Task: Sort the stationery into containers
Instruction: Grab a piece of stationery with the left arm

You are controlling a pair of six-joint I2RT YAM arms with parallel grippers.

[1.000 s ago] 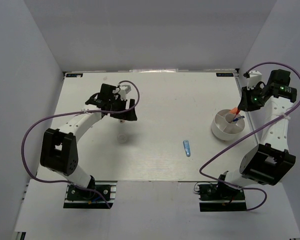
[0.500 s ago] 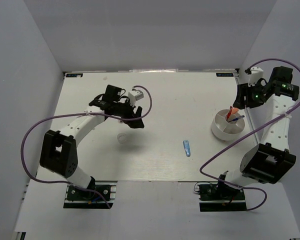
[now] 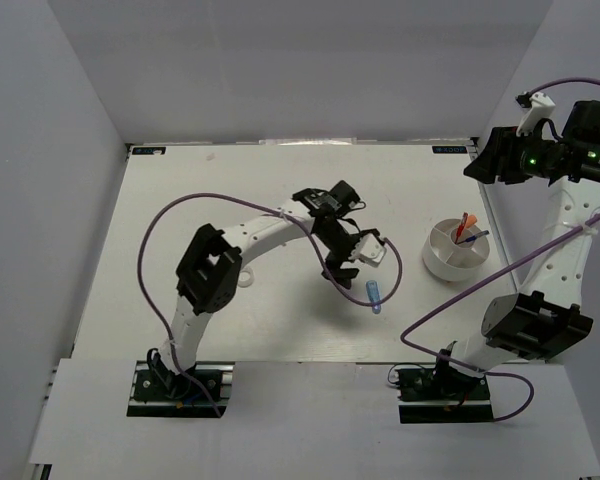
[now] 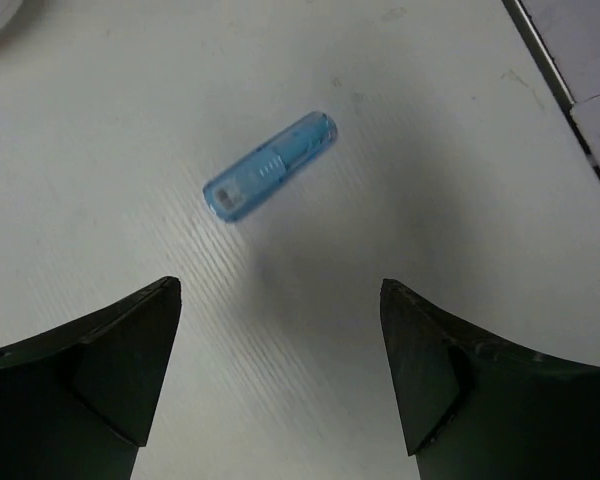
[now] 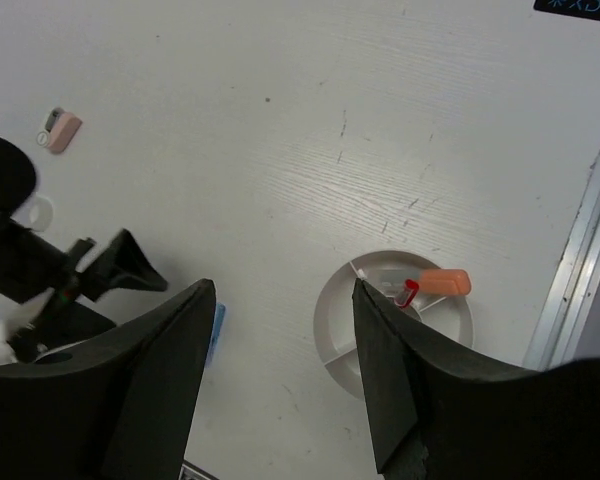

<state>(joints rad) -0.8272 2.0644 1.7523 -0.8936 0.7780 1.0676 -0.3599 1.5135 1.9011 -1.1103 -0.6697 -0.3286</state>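
The left hand (image 4: 280, 290) hangs wide and empty over the tabletop (image 3: 180, 200). Its jaws straddle bare surface just short of the light-blue piece (image 4: 270, 181), which lies slanted at 12 o'clock from them, probably lined up for a pick. The right hand (image 5: 280, 290), only part open and empty, hovers high, likely to stay clear. Its camera shows what the left wrist cannot: the bowl (image 5: 325, 320) at 5 o'clock holding the orange-capped marker (image 5: 443, 282) and red pen (image 5: 408, 292), and the eraser (image 5: 65, 130) loose at 10 o'clock. The top view adds the blue pen (image 3: 467, 238) inside the bowl.
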